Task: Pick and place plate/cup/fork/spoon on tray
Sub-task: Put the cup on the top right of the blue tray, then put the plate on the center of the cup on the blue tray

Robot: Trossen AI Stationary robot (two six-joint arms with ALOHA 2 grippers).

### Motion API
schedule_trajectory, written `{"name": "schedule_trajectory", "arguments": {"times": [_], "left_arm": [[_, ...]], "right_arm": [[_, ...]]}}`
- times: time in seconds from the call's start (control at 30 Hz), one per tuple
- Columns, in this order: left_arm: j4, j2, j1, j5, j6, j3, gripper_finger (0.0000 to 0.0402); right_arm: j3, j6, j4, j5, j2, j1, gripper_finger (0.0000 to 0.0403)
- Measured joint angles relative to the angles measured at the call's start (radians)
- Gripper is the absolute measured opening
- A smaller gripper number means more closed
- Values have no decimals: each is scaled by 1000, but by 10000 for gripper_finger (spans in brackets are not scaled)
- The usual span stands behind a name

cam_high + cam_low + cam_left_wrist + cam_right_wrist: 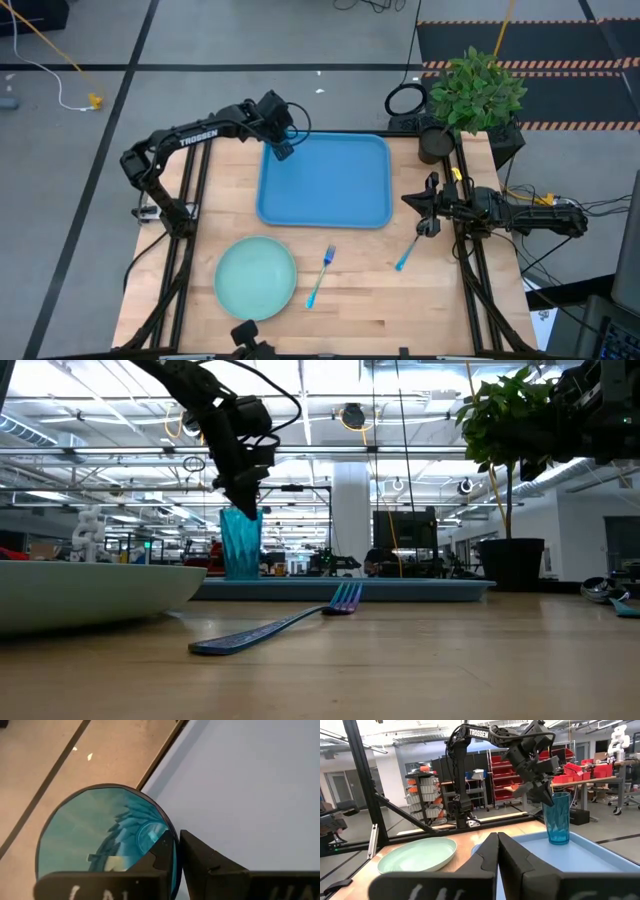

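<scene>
I'm seeing the left end effector [243,500] gripping the cup's [240,544] rim, cup standing on the tray's [345,190] far-left corner, right end effector [428,208] clenched beside the tray.

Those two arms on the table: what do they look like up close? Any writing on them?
Both are dark, nearly black, built of jointed tube-like segments. The left arm carries white "TROSSEN" lettering along one segment, with thin black cables looping near its wrist. The left gripper ends in two flat, blocky dark fingers. The right gripper looks alike; behind it, the right arm shows a yellow patch and trailing wires.
</scene>
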Motion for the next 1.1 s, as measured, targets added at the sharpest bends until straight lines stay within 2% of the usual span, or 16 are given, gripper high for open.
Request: {"name": "schedule_trajectory", "arguments": {"times": [0.3, 0.7, 1.1], "left_arm": [[10, 0, 0, 0, 29, 0, 39], [31, -4, 2, -36, 39, 1, 120], [30, -151, -39, -56, 42, 1, 134]], "right_arm": [[0, 0, 0, 0, 0, 0, 0], [0, 17, 45, -3, 0, 0, 0], [0, 19, 45, -3, 0, 0, 0]]}}
